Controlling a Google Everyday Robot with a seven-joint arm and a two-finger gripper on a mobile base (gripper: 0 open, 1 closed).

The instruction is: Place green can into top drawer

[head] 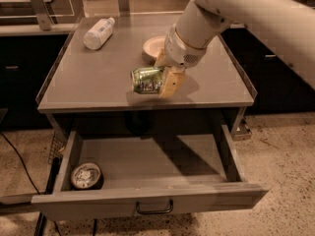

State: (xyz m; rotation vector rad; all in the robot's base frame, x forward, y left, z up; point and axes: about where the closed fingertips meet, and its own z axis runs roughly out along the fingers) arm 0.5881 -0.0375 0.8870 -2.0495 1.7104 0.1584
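The green can (146, 80), dented with silver markings, lies on its side in my gripper (162, 77). The tan fingers (172, 83) are shut on its right end. The can hangs just above the grey tabletop (98, 82), near the front edge, with its shadow under it. The top drawer (157, 156) is pulled wide open below the tabletop. Its front panel with a dark bar handle (154, 209) faces the camera. The can is over the tabletop, behind the drawer's opening.
A round silver-topped can (86, 176) stands in the drawer's front left corner. A white plastic bottle (98, 32) lies at the tabletop's back left. A pale bowl (152, 46) sits behind the gripper. My arm (256, 14) crosses the upper right.
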